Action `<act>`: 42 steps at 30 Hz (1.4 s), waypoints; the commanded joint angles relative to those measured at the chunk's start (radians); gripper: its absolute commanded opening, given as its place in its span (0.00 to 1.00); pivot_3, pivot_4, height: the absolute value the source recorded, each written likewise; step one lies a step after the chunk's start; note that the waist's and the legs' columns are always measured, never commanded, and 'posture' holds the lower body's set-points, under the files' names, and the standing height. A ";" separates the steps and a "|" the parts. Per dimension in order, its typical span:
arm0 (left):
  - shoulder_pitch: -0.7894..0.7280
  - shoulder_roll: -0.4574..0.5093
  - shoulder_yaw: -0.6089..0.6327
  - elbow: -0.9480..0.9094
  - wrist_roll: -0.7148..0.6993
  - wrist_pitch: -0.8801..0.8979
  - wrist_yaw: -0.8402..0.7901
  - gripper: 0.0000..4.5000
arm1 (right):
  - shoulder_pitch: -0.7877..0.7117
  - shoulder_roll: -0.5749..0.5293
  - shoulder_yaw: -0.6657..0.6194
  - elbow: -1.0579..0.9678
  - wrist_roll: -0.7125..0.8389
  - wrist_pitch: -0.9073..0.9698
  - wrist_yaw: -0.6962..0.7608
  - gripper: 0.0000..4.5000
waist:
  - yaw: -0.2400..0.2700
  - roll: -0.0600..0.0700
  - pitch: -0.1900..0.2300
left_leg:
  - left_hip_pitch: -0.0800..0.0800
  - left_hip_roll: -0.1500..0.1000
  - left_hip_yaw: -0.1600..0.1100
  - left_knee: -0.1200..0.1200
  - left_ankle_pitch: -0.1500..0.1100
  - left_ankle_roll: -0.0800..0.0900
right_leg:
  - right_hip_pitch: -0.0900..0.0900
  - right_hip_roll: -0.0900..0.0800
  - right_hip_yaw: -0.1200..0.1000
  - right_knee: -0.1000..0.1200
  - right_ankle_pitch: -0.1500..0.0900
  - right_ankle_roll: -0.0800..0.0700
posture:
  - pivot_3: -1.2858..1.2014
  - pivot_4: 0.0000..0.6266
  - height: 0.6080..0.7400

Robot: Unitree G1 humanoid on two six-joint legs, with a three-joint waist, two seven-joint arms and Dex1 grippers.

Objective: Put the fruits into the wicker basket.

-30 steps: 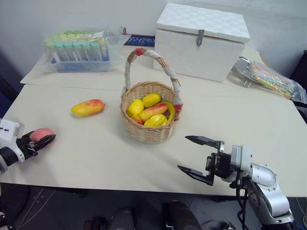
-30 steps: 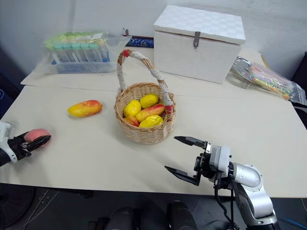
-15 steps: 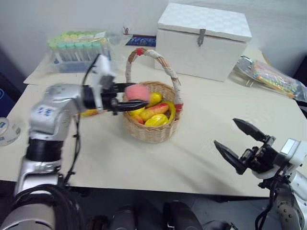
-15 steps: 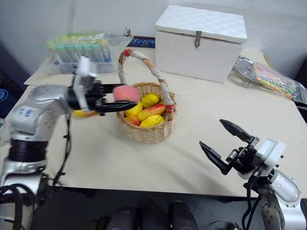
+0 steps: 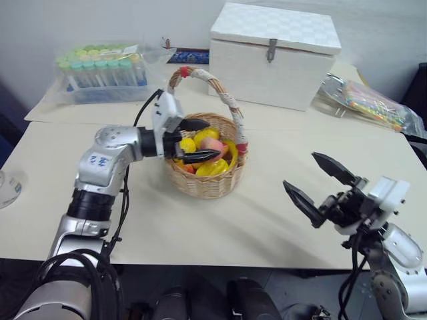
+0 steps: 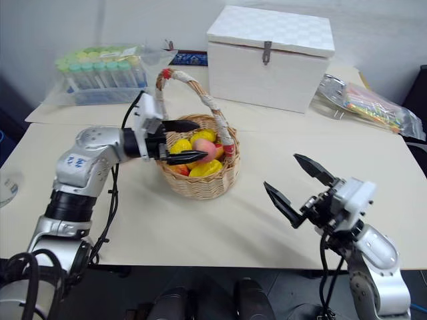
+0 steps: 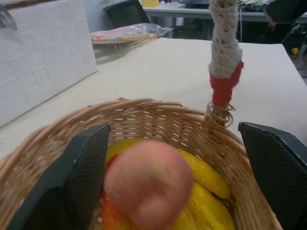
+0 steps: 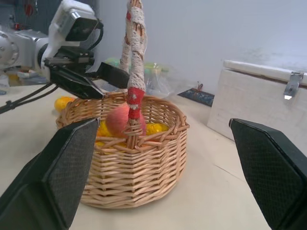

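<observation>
1. Right gripper (image 5: 321, 183) is hovering over the right side of the table, its black pointed fingers spread wide, gripping nothing.
2. Table (image 5: 267, 220) is showing a smooth, matte cream top; a clear round item is sitting at its left edge, too cut off to tell what it is.
3. Left gripper (image 5: 197, 141) is reaching over the wicker basket (image 5: 203, 181) rim, fingers released and apart, no longer pinching anything.
4. Peach (image 7: 148, 182), round, fuzzy and pink-red, is lying loose in the basket on top of glossy yellow fruits, between the open fingers but not clamped.
5. Basket is round, tan, tightly woven; its tall arched handle (image 5: 213, 83) is wrapped in white cord with red bands.
6. Mango (image 8: 65, 103), yellow-orange, is lying on the table behind the left arm, outside the basket.
7. White box (image 5: 272, 53) with quilted texture and a metal latch is standing farther back.
8. Bagged rack of capped tubes (image 5: 107, 72) is sitting far left; a clear bag of colourful items (image 5: 370, 103) far right.
9. Marks on the left arm are unreadable.
</observation>
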 commanded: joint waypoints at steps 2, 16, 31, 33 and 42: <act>0.158 0.147 0.188 -0.107 -0.067 0.020 -0.036 0.99 | -0.108 -0.015 0.046 -0.035 -0.069 -0.044 0.011 1.00 | -0.006 0.003 0.002 | 0.001 0.000 -0.001 -0.001 0.000 0.000 | -0.001 0.000 0.001 0.000 0.000 0.000 | 0.52 0.24 1.00; 0.769 0.175 0.783 0.125 -0.027 -0.216 0.184 0.99 | -0.200 0.010 0.233 -0.022 -0.122 -0.061 0.110 1.00 | 0.004 0.002 0.001 | -0.001 -0.002 -0.007 0.000 -0.004 0.003 | 0.002 -0.005 -0.005 -0.003 0.000 0.000 | 0.52 0.24 1.00; 0.312 0.292 0.293 0.346 0.208 -0.330 0.098 0.99 | -0.168 0.008 0.221 -0.016 -0.147 -0.069 0.094 1.00 | 0.009 -0.001 0.000 | -0.002 -0.006 -0.010 -0.001 -0.004 0.004 | 0.002 -0.010 -0.011 -0.002 0.000 0.000 | 0.52 0.24 1.00; 0.168 0.284 0.205 0.516 0.284 -0.396 0.073 0.99 | -0.167 0.007 0.222 -0.012 -0.152 -0.074 0.096 1.00 | 0.004 -0.001 0.000 | -0.002 -0.007 -0.009 -0.001 -0.004 0.004 | 0.002 -0.009 -0.011 -0.002 0.000 0.000 | 0.52 0.24 1.00; -0.242 0.231 0.039 1.096 0.481 -0.627 0.080 0.99 | -0.130 0.008 0.199 -0.042 -0.168 -0.071 0.059 1.00 | 0.006 -0.002 0.000 | -0.006 -0.003 -0.005 0.001 -0.004 0.003 | -0.002 -0.004 -0.011 -0.001 0.000 0.001 | 0.52 0.24 1.00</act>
